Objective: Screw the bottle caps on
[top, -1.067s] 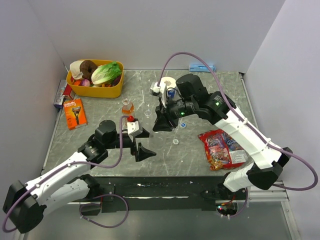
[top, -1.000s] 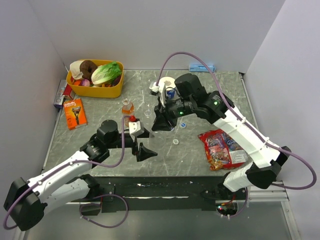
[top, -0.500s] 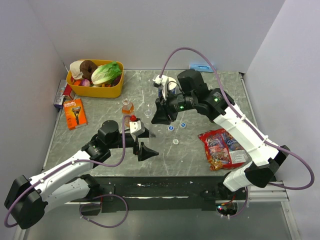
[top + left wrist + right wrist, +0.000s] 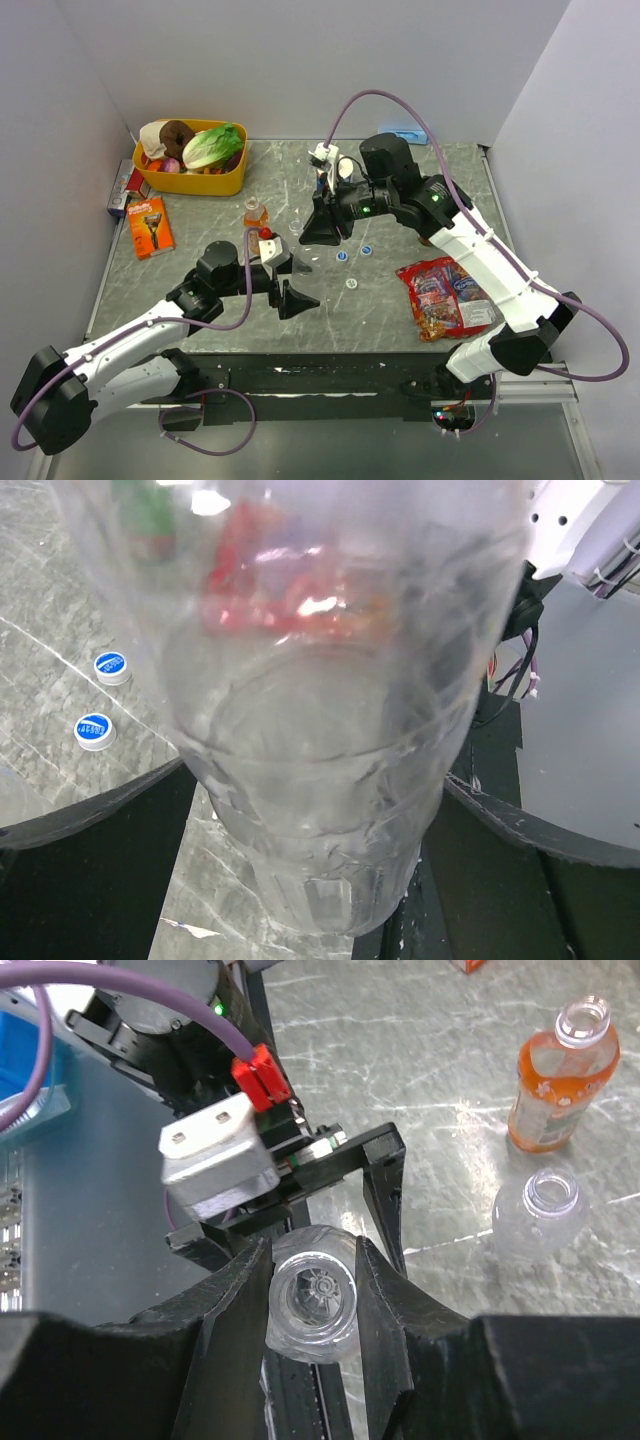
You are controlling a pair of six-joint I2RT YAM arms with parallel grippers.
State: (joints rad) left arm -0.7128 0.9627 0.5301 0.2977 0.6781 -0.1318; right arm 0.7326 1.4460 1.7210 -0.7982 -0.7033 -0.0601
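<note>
Over the middle of the counter [image 4: 380, 310], my right jaws are clamped on a small clear bottle [image 4: 312, 1305]. The right fingers [image 4: 225, 1350] press it from both sides, and it shows end-on in the right wrist view. My left wrist sits just behind it in that view.

My left jaws stand wide apart around this same bottle, which fills the left wrist view between the left fingers [image 4: 90, 880]. Whether those fingers touch it I cannot tell.

Two blue caps [image 4: 343, 255] [image 4: 367, 249] lie loose and flat on the counter, close together, between my right jaws and the red bag [image 4: 440, 297]. Both also show at the left edge of the left wrist view.

A second bottle [image 4: 540, 1215], clear and small, stands upright with its mouth open. The orange bottle [image 4: 558, 1070] stands just beside it, also upright and open-mouthed. Both stand apart from the caps.

At the far left corner a yellow tub [image 4: 195, 184] holds a lettuce [image 4: 213, 147] and a doughnut [image 4: 178, 133]. An orange razor pack [image 4: 150, 225] lies flat near its front.
</note>
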